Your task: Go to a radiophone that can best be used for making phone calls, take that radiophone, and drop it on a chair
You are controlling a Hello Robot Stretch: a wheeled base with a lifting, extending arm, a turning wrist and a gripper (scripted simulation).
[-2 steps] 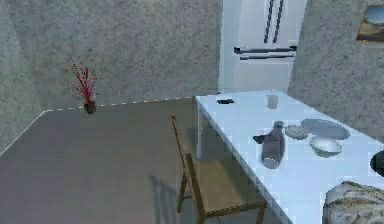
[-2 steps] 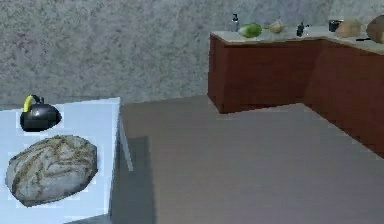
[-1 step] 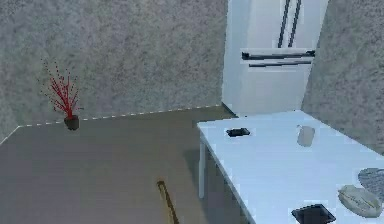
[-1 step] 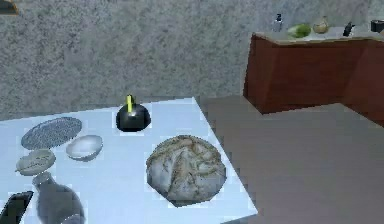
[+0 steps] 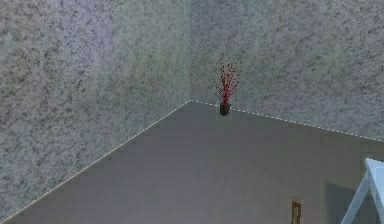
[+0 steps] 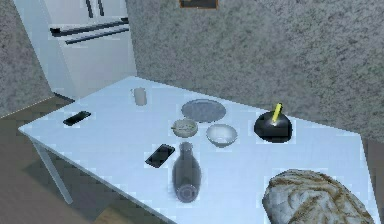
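Bare grey floor lies nearest in the forward view. A white table corner sits at the near right, and a red-twigged pot plant stands in the far corner.

In the arm side view, a bread loaf lies nearest, at the near right of the white table. A dark bottle stands left of it. Two dark flat things, likely phones, lie on the table: the near slab just beside the bottle and the left slab well apart.

The likely risks are choosing the wrong slab, or a reach tipping the bottle. Whether the gripper's fingers are spread or pressed together cannot be told.
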